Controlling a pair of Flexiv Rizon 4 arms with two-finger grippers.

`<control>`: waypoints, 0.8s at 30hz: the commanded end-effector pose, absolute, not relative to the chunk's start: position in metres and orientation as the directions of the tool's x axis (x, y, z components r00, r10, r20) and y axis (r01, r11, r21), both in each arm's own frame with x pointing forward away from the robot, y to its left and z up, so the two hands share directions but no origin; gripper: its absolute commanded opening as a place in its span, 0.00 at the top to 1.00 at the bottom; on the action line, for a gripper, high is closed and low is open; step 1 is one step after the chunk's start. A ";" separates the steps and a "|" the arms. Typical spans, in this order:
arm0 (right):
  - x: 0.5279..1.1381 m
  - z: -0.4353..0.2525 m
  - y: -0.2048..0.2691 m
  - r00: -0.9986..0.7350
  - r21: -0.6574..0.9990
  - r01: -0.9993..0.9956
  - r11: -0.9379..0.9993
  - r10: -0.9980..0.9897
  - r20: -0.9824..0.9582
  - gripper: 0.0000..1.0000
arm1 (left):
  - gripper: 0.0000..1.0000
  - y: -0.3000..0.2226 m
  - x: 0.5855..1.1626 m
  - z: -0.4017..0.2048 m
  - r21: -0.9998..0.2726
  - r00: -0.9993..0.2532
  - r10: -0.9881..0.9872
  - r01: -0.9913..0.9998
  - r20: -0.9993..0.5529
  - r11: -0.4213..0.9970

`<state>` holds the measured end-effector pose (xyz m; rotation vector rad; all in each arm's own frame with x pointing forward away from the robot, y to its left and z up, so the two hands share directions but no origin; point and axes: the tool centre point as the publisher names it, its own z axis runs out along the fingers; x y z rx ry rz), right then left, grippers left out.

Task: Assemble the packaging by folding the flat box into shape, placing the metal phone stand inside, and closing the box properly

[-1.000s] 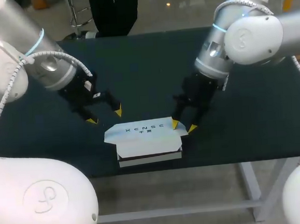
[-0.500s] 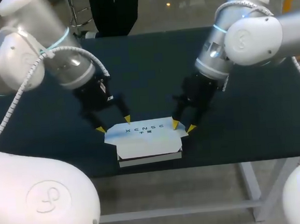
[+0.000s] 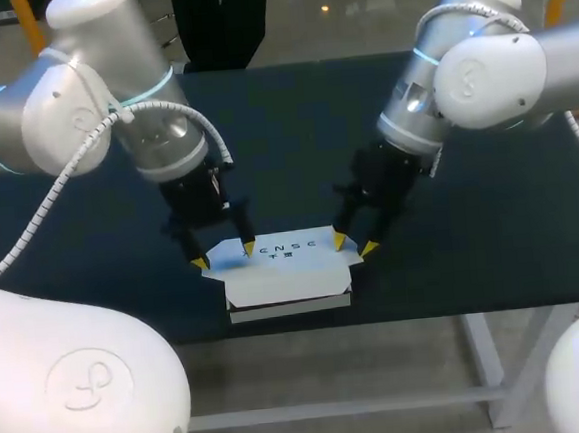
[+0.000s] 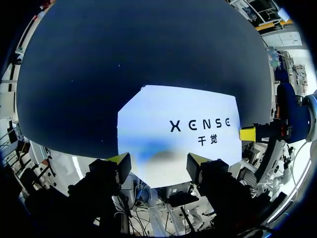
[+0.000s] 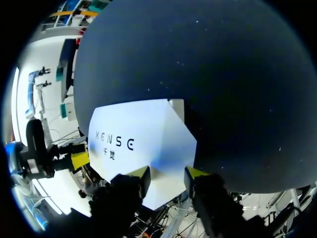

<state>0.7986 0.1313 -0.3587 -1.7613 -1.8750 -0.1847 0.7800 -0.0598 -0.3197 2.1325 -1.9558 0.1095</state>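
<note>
The white box (image 3: 286,269) lies near the table's front edge, its printed lid laid over it and small side flaps sticking out at both ends. My left gripper (image 3: 224,256) hangs open over the lid's left end, one yellow tip on each side of that end. At the lid's right end my right gripper (image 3: 354,243) is open, its tips by the right flap. In the left wrist view the lid (image 4: 183,129) lies just ahead of that gripper (image 4: 158,166). In the right wrist view the lid (image 5: 143,139) reaches in between that gripper's (image 5: 168,176) fingers. No phone stand shows.
The dark table (image 3: 283,137) stretches behind and to both sides of the box. The box sits close to the table's front edge (image 3: 427,311). My right gripper's yellow tip (image 4: 247,134) shows at the lid's far end in the left wrist view.
My left arm has swung right and down to the lid's left end, its fingers narrowing. The right gripper has stayed at the right end, its fingers narrowing slightly.
</note>
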 end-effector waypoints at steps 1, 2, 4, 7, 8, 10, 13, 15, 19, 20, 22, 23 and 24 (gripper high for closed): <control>0.799 -0.360 0.132 0.013 -0.268 0.954 0.133 0.877 0.480 0.51 | 0.28 -0.063 0.780 -0.327 0.125 0.099 -0.972 -0.989 0.212 -0.073; 0.799 -0.361 0.132 0.012 -0.268 0.954 0.133 0.877 0.481 0.51 | 0.28 -0.063 0.780 -0.328 0.126 0.099 -0.972 -0.989 0.213 -0.073; 0.800 -0.361 0.132 0.012 -0.266 0.954 0.134 0.876 0.483 0.51 | 0.32 -0.063 0.780 -0.331 0.128 0.101 -0.972 -0.989 0.212 -0.075; 0.799 -0.361 0.132 0.011 -0.265 0.955 0.135 0.874 0.485 0.51 | 0.36 -0.063 0.779 -0.334 0.125 0.110 -0.973 -0.988 0.205 -0.085; 0.799 -0.362 0.133 0.010 -0.264 0.955 0.136 0.874 0.486 0.51 | 0.38 -0.063 0.779 -0.335 0.122 0.110 -0.973 -0.989 0.205 -0.087; 0.799 -0.362 0.133 0.010 -0.262 0.956 0.136 0.873 0.488 0.51 | 0.38 -0.062 0.778 -0.336 0.115 0.110 -0.972 -0.990 0.209 -0.087; 0.798 -0.363 0.133 0.010 -0.260 0.956 0.135 0.872 0.490 0.51 | 0.40 -0.062 0.779 -0.339 0.112 0.110 -0.971 -0.990 0.212 -0.088; 0.797 -0.363 0.132 0.011 -0.259 0.957 0.134 0.872 0.490 0.52 | 0.38 -0.062 0.779 -0.339 0.108 0.111 -0.970 -0.990 0.215 -0.089; 0.796 -0.362 0.131 0.012 -0.253 0.959 0.131 0.869 0.494 0.51 | 0.36 -0.061 0.778 -0.340 0.089 0.106 -0.969 -0.992 0.224 -0.088; 0.796 -0.362 0.131 0.012 -0.251 0.959 0.130 0.868 0.496 0.51 | 0.37 -0.061 0.778 -0.341 0.083 0.107 -0.968 -0.992 0.227 -0.091; 0.796 -0.363 0.131 0.012 -0.249 0.960 0.130 0.866 0.499 0.51 | 0.36 -0.062 0.777 -0.342 0.077 0.101 -0.968 -0.993 0.232 -0.086; 0.796 -0.363 0.131 0.012 -0.248 0.960 0.130 0.865 0.501 0.51 | 0.36 -0.062 0.777 -0.343 0.071 0.105 -0.967 -0.993 0.232 -0.091; 0.796 -0.363 0.130 0.013 -0.248 0.960 0.130 0.864 0.503 0.51 | 0.35 -0.062 0.777 -0.344 0.067 0.102 -0.966 -0.994 0.237 -0.088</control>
